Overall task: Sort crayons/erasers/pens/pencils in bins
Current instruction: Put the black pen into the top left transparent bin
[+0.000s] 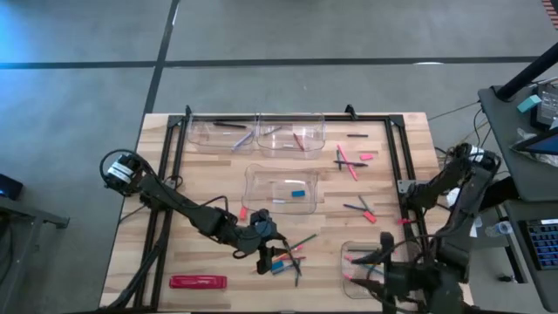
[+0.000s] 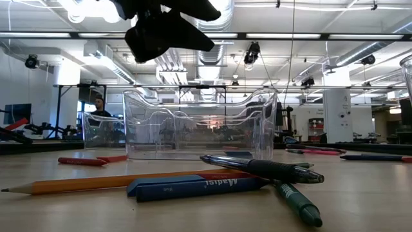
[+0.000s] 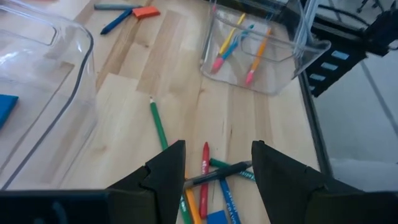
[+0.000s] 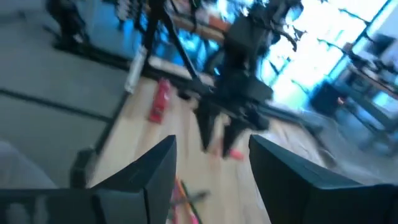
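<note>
Dark left fingers [image 3: 165, 180]: spread apart, nothing between them, above a heap of sticks.
Left gripper [image 1: 264, 237]: near the worktop's front edge, left of centre.
Heap: red crayon [image 3: 204, 180], dark pen [image 3: 214, 177], green pencil [image 3: 158, 124], blue crayon [image 2: 196, 187], orange pencil [image 2: 96, 185].
Right gripper [image 4: 211, 168]: fingers parted, empty, over the front-right corner.
Front-right bin [image 3: 264, 50]: holds several pencils.
Centre bin [image 1: 281, 188]: holds a blue eraser [image 1: 298, 193].
Back-edge bins [image 1: 257, 133]: 2, side by side, holding a few sticks.
Red flat pack [image 1: 198, 282]: front-left corner.
</note>
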